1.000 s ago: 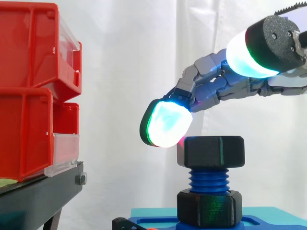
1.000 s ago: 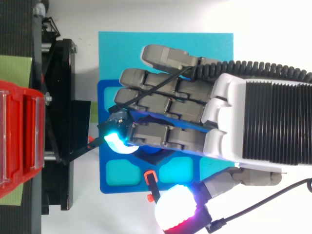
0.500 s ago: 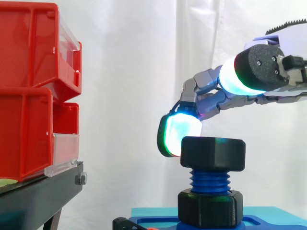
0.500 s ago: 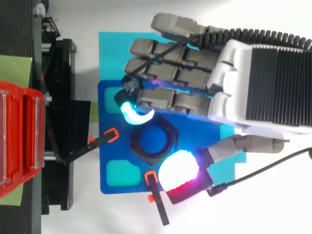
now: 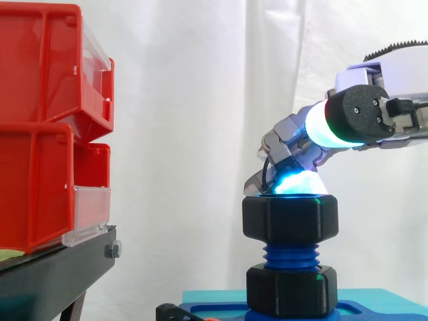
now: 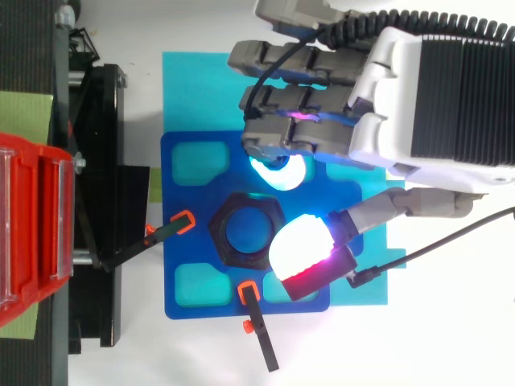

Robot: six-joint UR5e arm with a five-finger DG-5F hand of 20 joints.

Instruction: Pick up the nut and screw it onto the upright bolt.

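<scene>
- On the upper threads of the upright bolt (image 5: 289, 254), the nut (image 5: 289, 221) is sitting level, with several blue threads showing between it and the black hex base (image 5: 289, 291) below.
- Seen from above, the nut is ringing the bolt's blue end, over the middle of the blue fixture plate (image 6: 173, 153).
- By my judgement the nut is only partly wound down. If the pads push on one corner alone, it could tilt and cross-thread.
- The pads could also slide round the hex without turning it, if they grip only its right side.
- The hand (image 6: 418, 88) is reaching in from the right with its fingers partly curled above and behind the nut.
- Its thumb pad (image 6: 299, 245) is in the air well above the nut. A cyan fingertip (image 6: 278, 170) is sitting against the upper right flank, apparently touching the rim.
- Well apart to the left, red bins (image 5: 40, 134) are standing on a black stand (image 5: 60, 274).
</scene>
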